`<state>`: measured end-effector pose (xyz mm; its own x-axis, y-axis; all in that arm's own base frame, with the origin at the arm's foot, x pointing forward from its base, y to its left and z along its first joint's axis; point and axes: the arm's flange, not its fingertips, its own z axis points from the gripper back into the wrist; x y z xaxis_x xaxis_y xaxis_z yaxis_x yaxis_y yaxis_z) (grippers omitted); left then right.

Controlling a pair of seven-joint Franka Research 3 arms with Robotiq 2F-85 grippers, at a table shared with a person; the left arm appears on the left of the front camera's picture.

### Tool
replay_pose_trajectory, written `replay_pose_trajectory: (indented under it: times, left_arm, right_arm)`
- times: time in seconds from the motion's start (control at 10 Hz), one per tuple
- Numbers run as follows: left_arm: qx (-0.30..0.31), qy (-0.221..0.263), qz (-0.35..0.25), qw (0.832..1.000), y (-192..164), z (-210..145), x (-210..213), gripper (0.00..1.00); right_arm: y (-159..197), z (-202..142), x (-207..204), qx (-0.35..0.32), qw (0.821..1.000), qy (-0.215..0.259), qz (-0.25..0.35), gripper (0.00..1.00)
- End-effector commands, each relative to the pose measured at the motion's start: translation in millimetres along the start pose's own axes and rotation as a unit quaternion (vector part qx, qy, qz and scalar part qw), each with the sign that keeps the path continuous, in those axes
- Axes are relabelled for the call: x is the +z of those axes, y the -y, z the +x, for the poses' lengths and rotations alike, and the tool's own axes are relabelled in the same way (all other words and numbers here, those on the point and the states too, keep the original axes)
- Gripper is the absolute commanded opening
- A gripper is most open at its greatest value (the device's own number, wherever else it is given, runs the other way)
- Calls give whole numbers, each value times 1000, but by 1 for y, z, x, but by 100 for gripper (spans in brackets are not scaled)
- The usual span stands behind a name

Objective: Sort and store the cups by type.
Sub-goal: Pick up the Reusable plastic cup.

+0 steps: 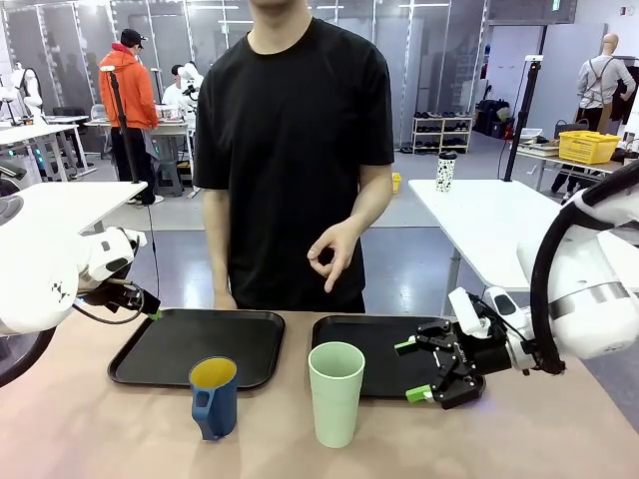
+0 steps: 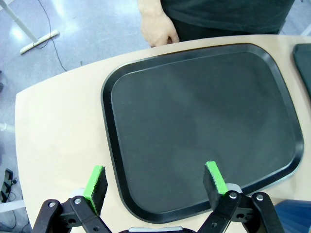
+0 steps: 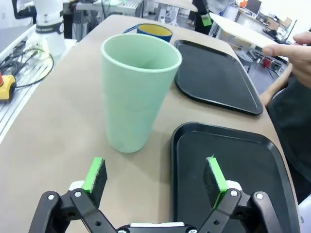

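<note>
While both arms hang above the tan table (image 1: 90, 429), each gripper stands spread to its widest with nothing between its green pads. The right gripper (image 1: 411, 371) lies low over the right black tray (image 1: 374, 351), fingers aimed across the table toward the robot's left. The pale mint-green tumbler (image 1: 335, 392) stands upright on bare table just ahead of it, off the tray's corner. In the right wrist view the tumbler rises in front of the finger on the picture's left, apart from it, while the other finger hangs over the tray. Beyond the tumbler, farther from this gripper, the dark blue mug (image 1: 214, 397) with its yellow inside stands on the table, just beside the near edge of the left black tray (image 1: 215, 337). The left gripper (image 2: 154, 170) hovers at that tray's outer near corner, pointing down. One finger is over bare table and the other over the tray's floor, so the rim passes between them. The mug stands well off to this gripper's side, toward the middle of the table and nearer the robot, with the tumbler further on. A person stands at the far edge past both grippers, one hand (image 1: 334, 254) raised with thumb and forefinger curled together and the other hand (image 2: 158, 26) at the table edge beyond the left tray.
</note>
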<state>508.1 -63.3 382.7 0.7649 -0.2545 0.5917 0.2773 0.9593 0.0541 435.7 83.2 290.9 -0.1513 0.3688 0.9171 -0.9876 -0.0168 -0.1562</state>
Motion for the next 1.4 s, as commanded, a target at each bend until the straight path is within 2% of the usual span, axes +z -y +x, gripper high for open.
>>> replay_pose_trajectory:
  times: [0.0, 0.2, 0.3, 0.4, 0.9, 1.3]
  left_arm:
    - [-5, 1, 1, 1000, 0, 1, 1, 100]
    - [-5, 1, 1, 1000, 0, 1, 1, 100]
    - [-5, 1, 1, 1000, 0, 1, 1, 100]
    - [-5, 1, 1, 1000, 0, 1, 1, 100]
    - [-5, 1, 1, 1000, 0, 1, 1, 100]
    - [-5, 1, 1, 1000, 0, 1, 1, 100]
  right_arm:
    - [0, -39, -18, 4, 999, 27, -19, 100]
    - [7, -42, -26, 1, 999, 33, -36, 100]
    - [8, -40, -28, -12, 999, 8, -36, 100]
    - [14, -12, -11, -22, 999, 22, -19, 100]
    - [17, -13, -12, -27, 999, 20, -22, 100]
    - [25, -28, -39, -16, 998, 60, 27, 100]
